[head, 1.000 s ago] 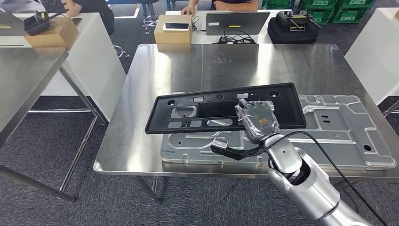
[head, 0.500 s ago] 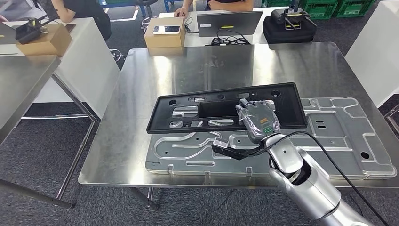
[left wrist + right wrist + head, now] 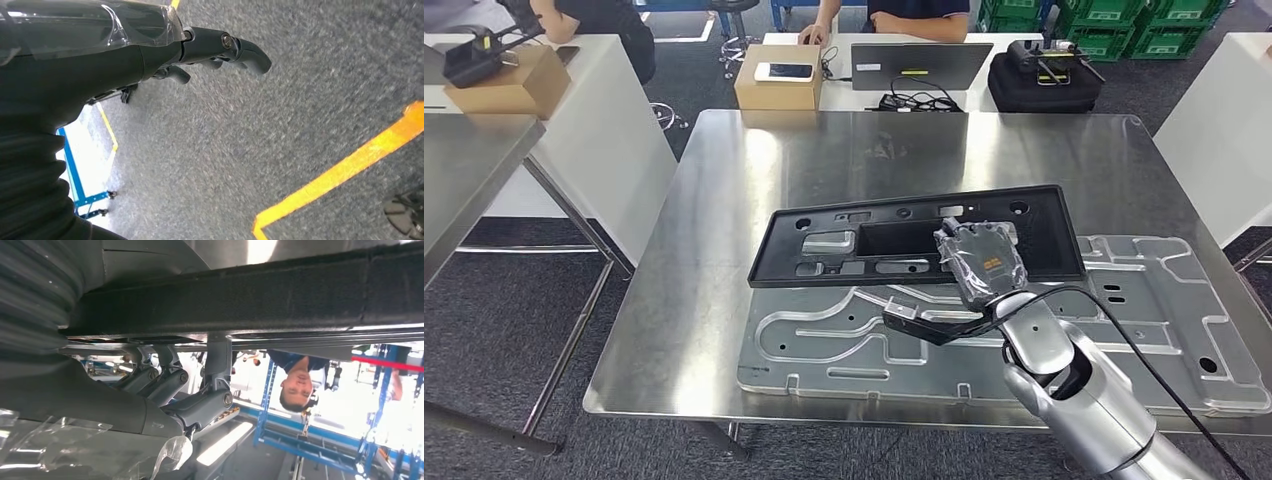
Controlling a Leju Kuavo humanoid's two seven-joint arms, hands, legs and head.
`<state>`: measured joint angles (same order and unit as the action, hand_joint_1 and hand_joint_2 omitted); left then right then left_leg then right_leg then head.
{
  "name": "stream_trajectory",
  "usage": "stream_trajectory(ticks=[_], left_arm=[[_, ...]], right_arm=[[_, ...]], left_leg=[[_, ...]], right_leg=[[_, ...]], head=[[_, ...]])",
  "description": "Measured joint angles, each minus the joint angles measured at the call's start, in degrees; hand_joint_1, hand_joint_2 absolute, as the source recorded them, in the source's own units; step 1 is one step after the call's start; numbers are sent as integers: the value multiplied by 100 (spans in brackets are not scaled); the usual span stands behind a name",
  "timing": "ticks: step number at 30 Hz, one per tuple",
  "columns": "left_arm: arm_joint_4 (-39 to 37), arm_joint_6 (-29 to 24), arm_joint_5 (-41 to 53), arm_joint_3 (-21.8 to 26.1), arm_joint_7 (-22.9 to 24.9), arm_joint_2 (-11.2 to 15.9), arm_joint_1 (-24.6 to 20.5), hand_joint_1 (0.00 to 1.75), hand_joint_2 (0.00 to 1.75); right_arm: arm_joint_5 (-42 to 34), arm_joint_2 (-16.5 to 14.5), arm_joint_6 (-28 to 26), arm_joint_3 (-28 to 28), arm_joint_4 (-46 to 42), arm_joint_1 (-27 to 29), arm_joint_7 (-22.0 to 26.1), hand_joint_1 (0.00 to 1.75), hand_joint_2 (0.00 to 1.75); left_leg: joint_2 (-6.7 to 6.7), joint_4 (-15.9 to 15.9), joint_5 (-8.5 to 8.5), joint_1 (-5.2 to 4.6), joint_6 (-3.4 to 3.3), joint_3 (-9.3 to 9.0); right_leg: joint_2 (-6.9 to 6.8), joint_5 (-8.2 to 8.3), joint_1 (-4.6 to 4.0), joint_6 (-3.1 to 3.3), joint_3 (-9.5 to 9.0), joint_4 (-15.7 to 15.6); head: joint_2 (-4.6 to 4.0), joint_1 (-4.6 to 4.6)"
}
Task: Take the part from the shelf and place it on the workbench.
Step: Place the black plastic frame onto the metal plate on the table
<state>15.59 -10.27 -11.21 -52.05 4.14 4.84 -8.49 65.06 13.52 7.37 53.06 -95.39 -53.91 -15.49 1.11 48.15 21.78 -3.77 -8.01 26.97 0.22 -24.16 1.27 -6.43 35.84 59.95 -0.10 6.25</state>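
Right hand: I see my right hand gripping the black part near its right end; in the right wrist view the fingers press up against the underside of the part.
Left hand: the left hand hangs over the grey floor, it holds nothing and the fingers look loosely apart.
Part position: the black part is above the workbench, over the far edge of the silver metal plate that lies there. I cannot tell if it touches the plate yet.
Risk, tilt: I hold the long part from one end only, so I judge the free left end may sag or swing and hit the plate first.
Risk, release: if I let go too high, the part may slide on the smooth plate.
Risk, landing place: set on the plate's raised ribs, it may rock and not lie flat.
Surroundings: people sit at the far desk with a laptop, well apart.
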Motion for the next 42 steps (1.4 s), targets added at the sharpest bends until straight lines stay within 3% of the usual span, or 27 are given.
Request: stream_trajectory(ticks=[1, 3, 5, 7, 8, 11, 12, 13, 14, 16, 18, 20, 22, 24, 26, 27, 28, 29, 31, 33, 37, 38, 40, 42], left_arm=[[0, -8, 8, 0, -5, -2, -5, 0, 175], [-1, -34, 27, 1, -26, -1, -30, 0, 175], [-1, -63, 59, 0, -46, 3, -45, 0, 175], [1, -79, 83, -2, -65, -2, -50, 0, 175], [2, -86, 87, -3, -71, -4, -62, 0, 175], [2, -100, 76, -4, -75, -14, -88, 0, 175], [2, -99, 73, -4, -75, -20, -86, 0, 175], [3, -99, 73, -5, -75, -26, -84, 0, 175], [3, -99, 73, -5, -75, -31, -87, 0, 175], [2, -102, 75, -5, -70, -27, -103, 0, 175], [2, -102, 83, -4, -61, -20, -120, 0, 175], [3, -88, 95, -5, -45, -19, -125, 0, 175], [3, -78, 101, -5, -34, -25, -121, 0, 175], [3, -95, 97, -5, -35, -40, -123, 0, 175], [3, -108, 91, -5, -38, -54, -124, 0, 175], [3, -107, 90, -5, -38, -57, -121, 0, 175], [3, -104, 85, -5, -38, -59, -118, 0, 175], [3, -103, 81, -5, -38, -61, -116, 0, 175], [3, -99, 73, -5, -38, -62, -115, 0, 175], [3, -98, 72, -5, -31, -58, -121, 0, 175], [3, -83, 72, -5, -22, -47, -114, 0, 175], [3, -83, 72, -5, -20, -44, -120, 0, 175], [3, -83, 72, -5, -19, -43, -129, 0, 175], [3, -79, 72, -5, -18, -46, -117, 0, 175]], right_arm=[[4, 9, 0, -3, -1, -3, -4, 175, 175], [10, 22, 0, -9, -2, -1, -12, 175, 175], [14, 31, 0, -14, -4, 6, -12, 175, 175], [17, 37, 0, -29, -8, 7, -13, 175, 175], [18, 38, -1, -37, -11, 5, -13, 175, 175], [21, 39, -1, -47, -14, 17, -14, 175, 175], [22, 40, -1, -47, -14, 25, -12, 175, 175], [22, 42, -1, -47, -14, 33, -9, 175, 175], [23, 44, -1, -48, -14, 37, -7, 175, 175], [25, 45, -3, -56, -14, 36, -3, 87, 87], [27, 46, -5, -69, -14, 35, -4, 0, 0], [28, 48, -9, -79, -20, 40, -3, 0, 0], [25, 53, -14, -97, -35, 46, -3, 0, 0], [9, 57, -14, -120, -46, 52, -5, 0, 0], [-14, 59, -9, -130, -47, 81, -5, 0, 0], [-24, 60, -5, -130, -47, 106, -5, 0, 0], [-27, 60, -1, -130, -47, 126, -5, 0, 0], [-29, 60, 3, -130, -47, 137, -5, 0, 0], [-33, 60, 8, -130, -49, 136, -5, 0, 0], [-40, 57, 20, -130, -54, 134, -5, 0, 0], [-51, 59, 41, -131, -60, 149, -5, 0, 0], [-56, 58, 42, -131, -61, 145, -5, 0, 0], [-67, 58, 43, -132, -62, 139, -5, 0, 0], [-77, 59, 44, -132, -61, 144, -5, 0, 0]], left_leg=[[0, 37, 58, -19, 21, -23], [-1, 92, 140, -59, 42, -23], [-2, 127, 189, -67, 46, -8], [-8, 361, 354, -33, 132, 80], [-13, 678, 527, 13, 208, 223], [-34, 2023, 1073, 207, 406, 920], [-40, 2233, 1093, 256, 439, 1061], [-44, 2187, 988, 290, 458, 1080], [-46, 1871, 772, 307, 457, 969], [-49, 875, 270, 287, 380, 549], [-60, 262, 33, 231, 288, 293], [-68, 161, 6, 188, 256, 259], [-75, 52, -64, 217, 254, 192], [-81, -32, -118, 254, 257, 133], [-79, -25, -111, 237, 244, 130], [-78, -20, -103, 230, 240, 127], [-75, -9, -92, 225, 241, 124], [-71, 11, -73, 226, 248, 120], [-63, 92, -1, 220, 296, 123], [-58, 192, 78, 191, 336, 151], [-65, 373, 214, 197, 398, 233], [-69, 601, 348, 222, 443, 336], [-76, 1422, 741, 277, 532, 727], [-78, 2209, 1006, 308, 560, 1142]], right_leg=[[-7, 208, 8, 5, -167, -418], [-9, 351, 17, 107, -334, -843], [3, 312, 26, 244, -343, -853], [4, 293, 51, 318, -354, -853], [3, 287, 67, 344, -361, -853], [3, 268, 67, 378, -366, -852], [5, 262, 72, 378, -372, -852], [8, 255, 79, 377, -383, -852], [11, 248, 86, 371, -402, -854], [12, 235, 106, 353, -446, -872], [11, 229, 134, 312, -466, -895], [11, 239, 150, 244, -481, -934], [1, 166, 135, 196, -462, -860], [-6, -168, 101, 193, -214, -296], [-3, -563, 73, 196, 219, 595], [-3, -632, 66, 193, 371, 877], [-3, -574, 63, 190, 406, 914], [-6, -404, 64, 186, 313, 691], [-11, 18, 77, 163, -118, -191], [-2, 203, 97, 184, -388, -747], [17, 180, 104, 276, -376, -755], [17, 175, 110, 292, -375, -750], [14, 169, 112, 316, -376, -749], [13, 162, 103, 326, -378, -749]], head=[[0, 0], [-1, 1], [-1, 1], [-1, 3], [-1, 3], [-1, 3], [-1, 3], [-1, 3], [-1, 4], [-1, 3], [-1, 2], [-1, 3], [-1, 2], [0, -1], [1, -1], [0, 0], [0, 0], [-1, 0], [0, -1], [0, 1], [0, 3], [-1, 3], [-1, 3], [-1, 2]])
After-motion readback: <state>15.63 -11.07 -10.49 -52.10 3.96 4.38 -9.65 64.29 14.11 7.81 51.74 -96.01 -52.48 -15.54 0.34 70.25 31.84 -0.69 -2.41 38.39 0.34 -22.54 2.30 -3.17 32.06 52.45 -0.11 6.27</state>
